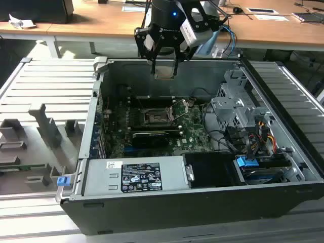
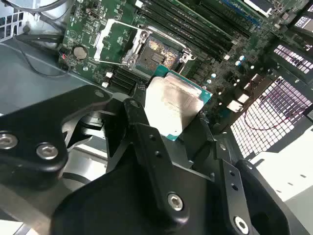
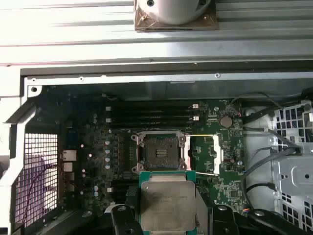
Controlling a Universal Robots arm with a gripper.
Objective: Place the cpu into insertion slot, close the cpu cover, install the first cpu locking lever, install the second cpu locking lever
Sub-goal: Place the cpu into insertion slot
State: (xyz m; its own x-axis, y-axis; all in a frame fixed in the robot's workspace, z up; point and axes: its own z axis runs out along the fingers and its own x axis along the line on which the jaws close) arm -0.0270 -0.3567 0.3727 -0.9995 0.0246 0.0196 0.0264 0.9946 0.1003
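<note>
The hand point(image 1: 164, 67) was pinching the cpu point(image 1: 164, 73) by two opposite edges, its fingers point(image 3: 122, 221) closed against the sides of the chip. It hung high over the open computer case point(image 1: 202, 207), above the rim. The first step was therefore only begun: the cpu was in the grip, well apart from the board, and not yet in the insertion slot point(image 3: 161, 152).

In the first wrist view the slot lay below the hand and a little ahead of the chip's front edge, so the chip did not look to be squarely over it. Its square bed of contacts was bare. The cpu cover point(image 3: 205, 154) was swung open to one side of the slot, with green circuit board point(image 3: 230, 186) showing through its window. By the look of it, seating the chip, closing the cover and fastening both locking levers were all left to do.

The levers themselves could be picked out among the metalwork round the slot. In both wrist views most of the chip's top showed between the fingers, but its underside and which way it was turned could not be told.
</note>
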